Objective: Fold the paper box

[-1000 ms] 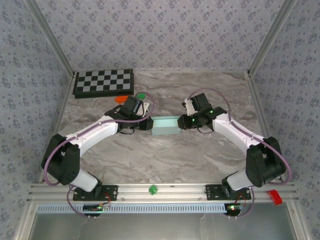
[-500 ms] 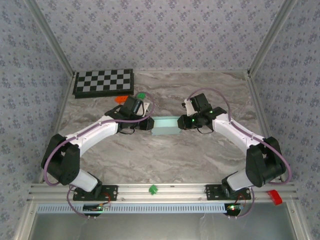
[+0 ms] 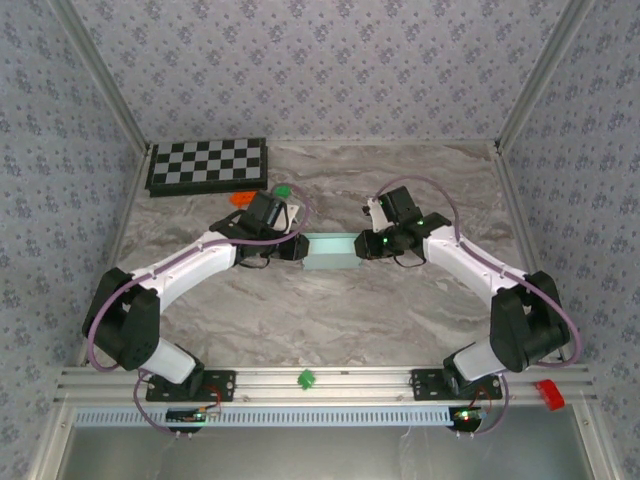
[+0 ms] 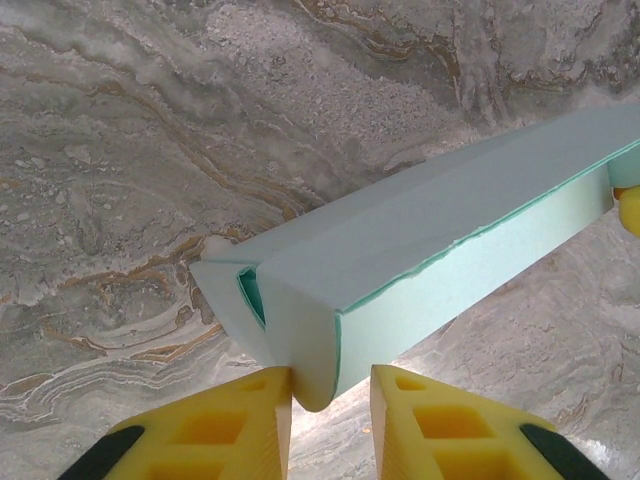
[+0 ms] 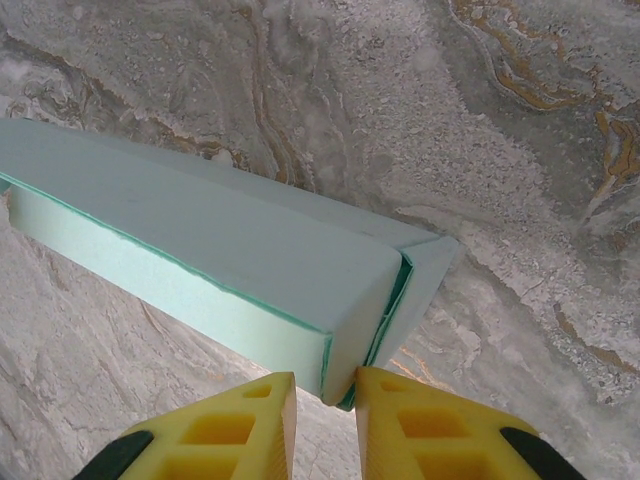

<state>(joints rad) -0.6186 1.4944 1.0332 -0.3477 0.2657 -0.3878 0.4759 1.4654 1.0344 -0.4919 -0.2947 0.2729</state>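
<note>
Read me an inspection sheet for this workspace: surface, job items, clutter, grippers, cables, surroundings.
Surface: marbled tabletop, nothing spilled.
Job's things: paper box, long folded shape mid-table, a flap jutting at each end.
Clutter: checkerboard far left; small orange piece and green piece nearer the middle.
Grippers: left gripper straddles one box end, gap beside it; right gripper straddles the other end, grip unclear.
Cables: purple cables along both arms.
Surroundings: patterned walls; green clip and red tag on the front rail.
</note>
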